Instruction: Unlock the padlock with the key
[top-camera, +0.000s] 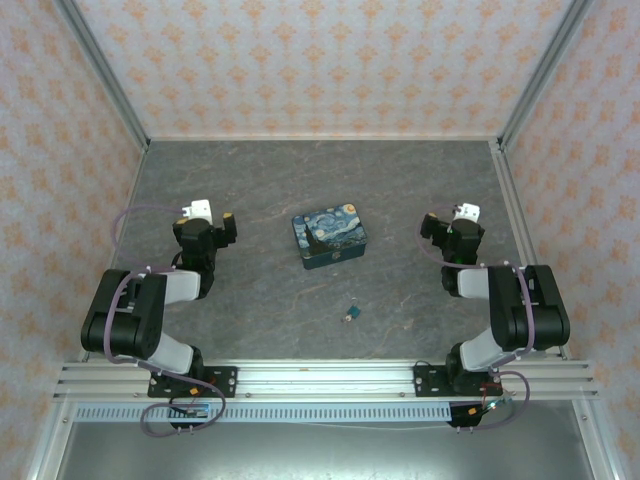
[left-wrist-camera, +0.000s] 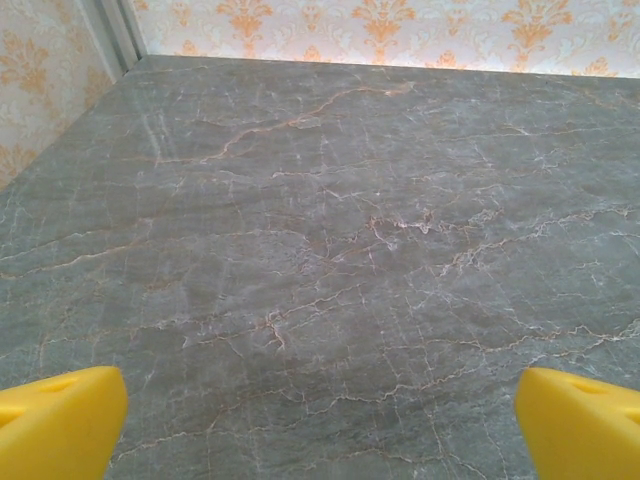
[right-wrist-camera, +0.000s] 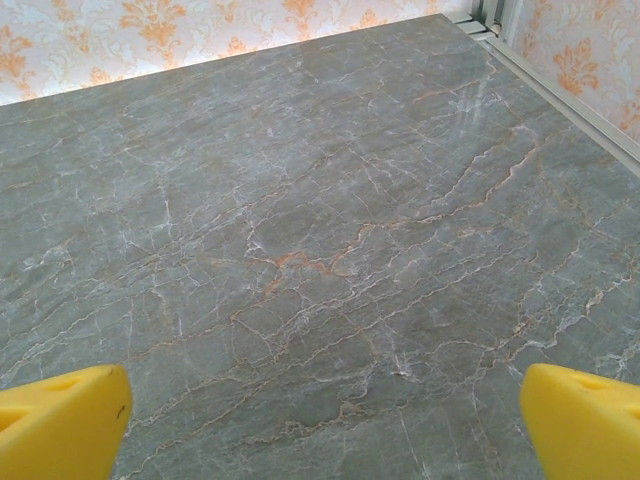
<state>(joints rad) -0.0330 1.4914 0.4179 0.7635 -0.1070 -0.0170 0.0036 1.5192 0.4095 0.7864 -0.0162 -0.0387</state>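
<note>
The tiny blue-teal padlock (top-camera: 352, 314) lies on the grey marble table (top-camera: 270, 300), in front of the tin and midway between the two arms. A small brassy bit shows at its left end. I cannot make out the key; it may be a dark speck right beside the padlock. My left gripper (top-camera: 205, 216) rests folded back at the left, far from the padlock. In the left wrist view this gripper (left-wrist-camera: 320, 430) is open over bare table, its yellow fingertips (left-wrist-camera: 60, 420) wide apart. My right gripper (top-camera: 458, 218) rests at the right, and in its wrist view it (right-wrist-camera: 325, 425) is open too.
A rectangular dark-blue tin (top-camera: 329, 238) with a swirly starry-night print stands at the table's middle, behind the padlock. Patterned walls enclose the table on three sides, with metal posts (top-camera: 105, 70) at the back corners. An aluminium rail (top-camera: 320, 378) runs along the near edge.
</note>
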